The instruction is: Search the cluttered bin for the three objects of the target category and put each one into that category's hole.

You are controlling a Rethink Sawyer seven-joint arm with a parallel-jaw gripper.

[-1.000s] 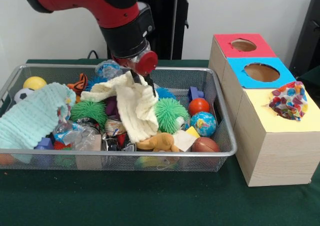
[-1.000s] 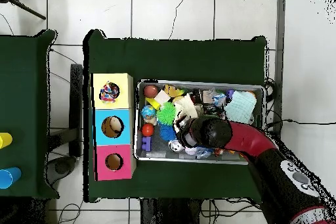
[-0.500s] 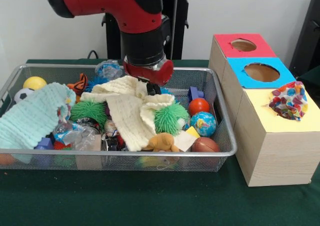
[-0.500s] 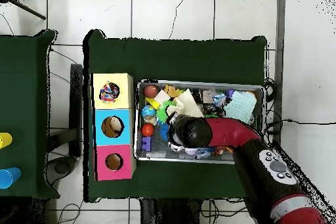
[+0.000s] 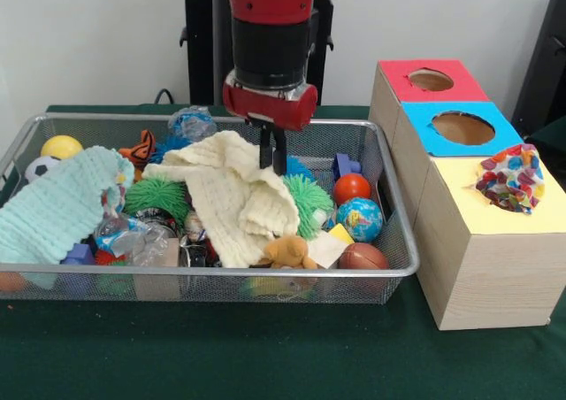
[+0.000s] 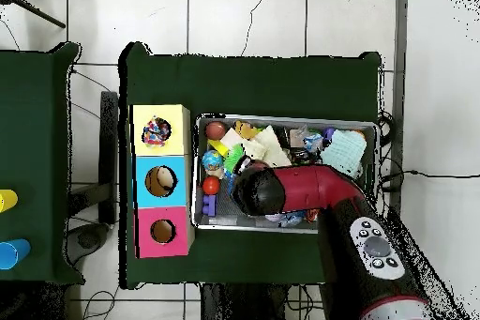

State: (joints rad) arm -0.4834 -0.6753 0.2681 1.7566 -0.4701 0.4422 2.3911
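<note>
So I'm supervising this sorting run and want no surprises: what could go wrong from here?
The gripper hangs just above the cream cloth, so a descent might snag it again. That cloth covers toys in the wire bin, possibly hiding targets. The patterned item looks wedged in the yellow box's hole and may block drops.

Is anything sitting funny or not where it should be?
Yes. A colourful patchwork thing sits stuffed in the hole of the yellow box, bulging out over the rim rather than dropped through. In the bin, a cream cloth lies draped across the toys, hiding some.
</note>
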